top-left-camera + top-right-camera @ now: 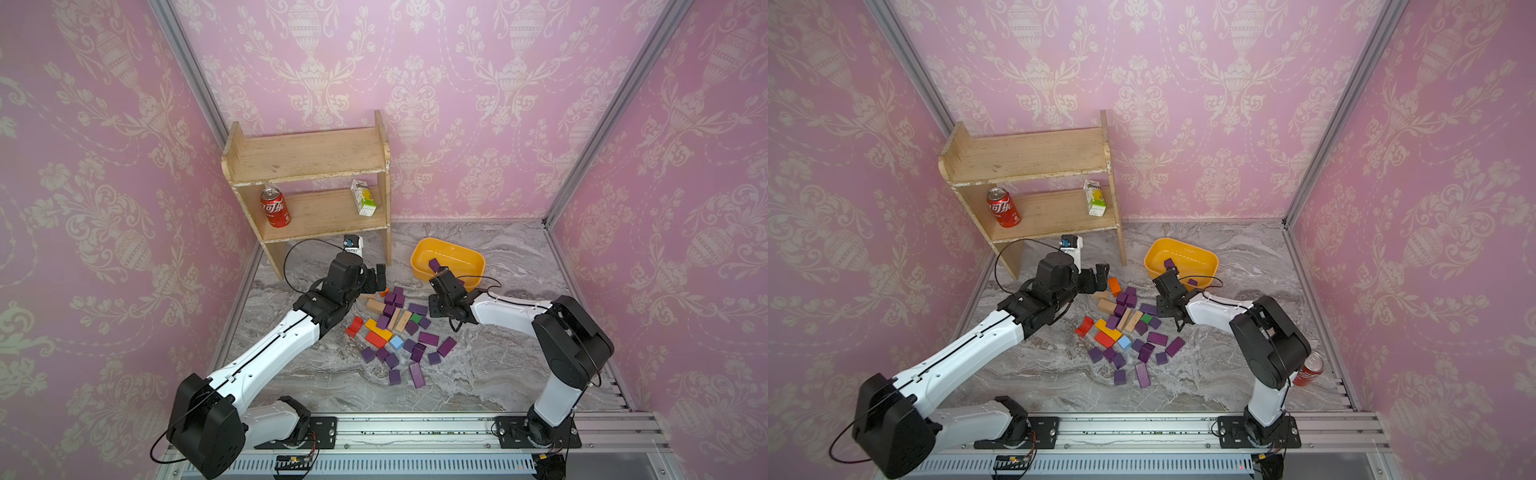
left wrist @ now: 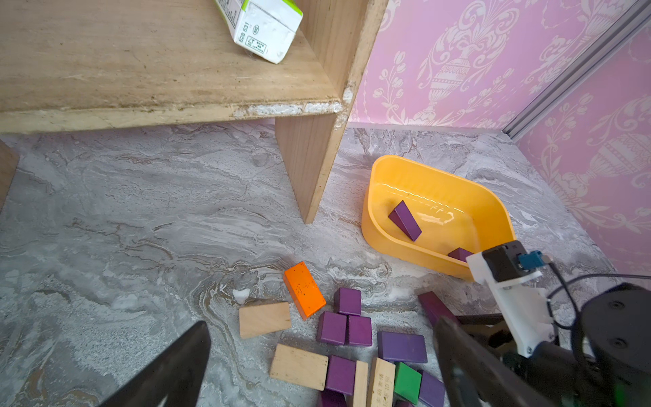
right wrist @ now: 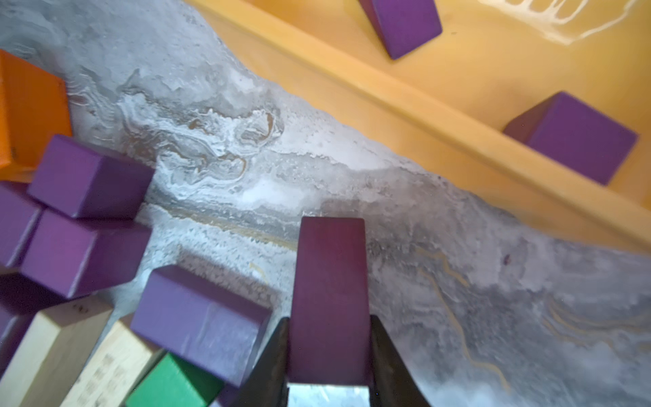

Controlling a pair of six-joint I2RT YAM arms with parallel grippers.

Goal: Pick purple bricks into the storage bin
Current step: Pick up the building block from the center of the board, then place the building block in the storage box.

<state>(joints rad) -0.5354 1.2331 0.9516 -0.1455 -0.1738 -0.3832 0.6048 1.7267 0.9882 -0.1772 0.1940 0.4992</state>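
Observation:
Several purple bricks (image 1: 428, 338) lie scattered on the marble floor among blocks of other colours. The yellow-orange storage bin (image 1: 467, 254) stands behind and to the right of them. Two purple bricks (image 2: 405, 220) (image 3: 577, 137) lie inside it. My right gripper (image 3: 329, 326) is shut on a dark purple bar (image 3: 331, 282), held just above the floor between the pile and the bin's near wall (image 3: 422, 116). In both top views the right wrist (image 1: 446, 291) hides that bar. My left gripper (image 2: 317, 352) (image 1: 375, 280) hangs open over the back left of the pile, holding nothing.
A wooden shelf (image 1: 307, 166) stands at the back left with a cola can (image 1: 275, 206) and a carton (image 1: 363, 197) on it. An orange (image 2: 303, 289), a red (image 1: 354, 325), a green (image 1: 415, 318), a blue (image 1: 396, 343) and tan blocks (image 2: 264, 319) lie in the pile. Another can (image 1: 1310, 370) lies behind the right arm.

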